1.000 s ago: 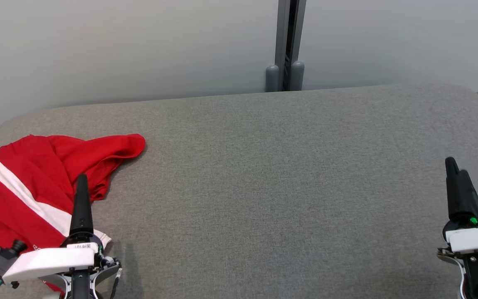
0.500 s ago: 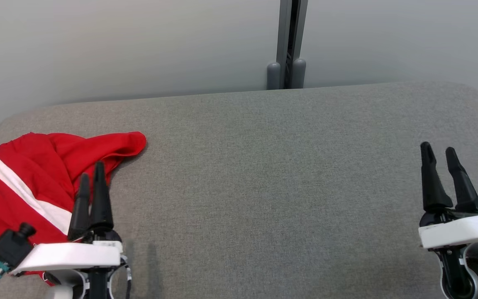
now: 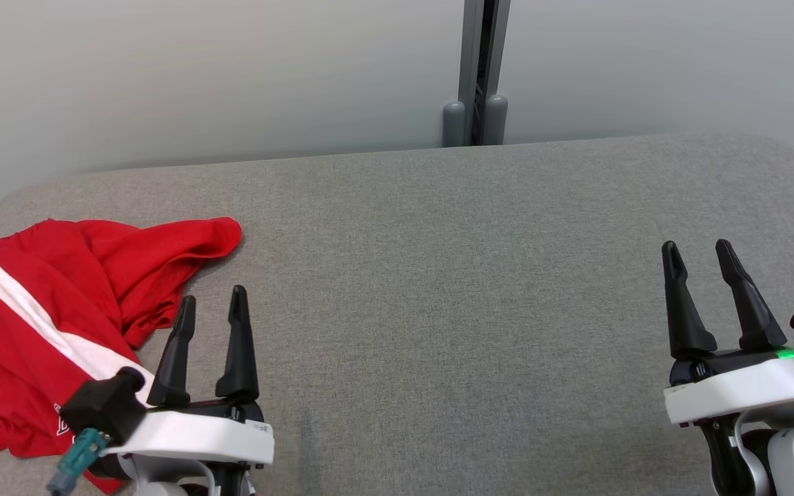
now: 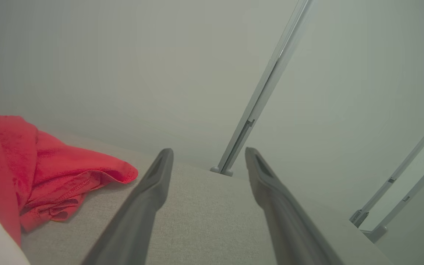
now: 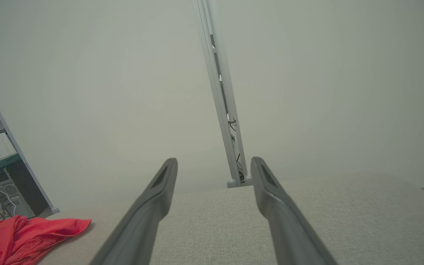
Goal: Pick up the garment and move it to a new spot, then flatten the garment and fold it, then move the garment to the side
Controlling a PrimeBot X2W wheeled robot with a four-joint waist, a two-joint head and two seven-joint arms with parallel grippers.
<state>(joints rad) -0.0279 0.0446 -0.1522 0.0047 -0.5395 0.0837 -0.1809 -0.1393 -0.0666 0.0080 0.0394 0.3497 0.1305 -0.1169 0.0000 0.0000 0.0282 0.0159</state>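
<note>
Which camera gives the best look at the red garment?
The head view: the red garment lies crumpled there nearly whole, white stripes visible. The left wrist view catches just one folded red edge; the right wrist view, a small distant corner.

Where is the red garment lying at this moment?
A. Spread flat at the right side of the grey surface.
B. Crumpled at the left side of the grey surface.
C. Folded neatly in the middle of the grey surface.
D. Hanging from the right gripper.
B: the red garment lies in a crumpled heap at the left of the grey surface, beside the open left gripper, which holds nothing.
</note>
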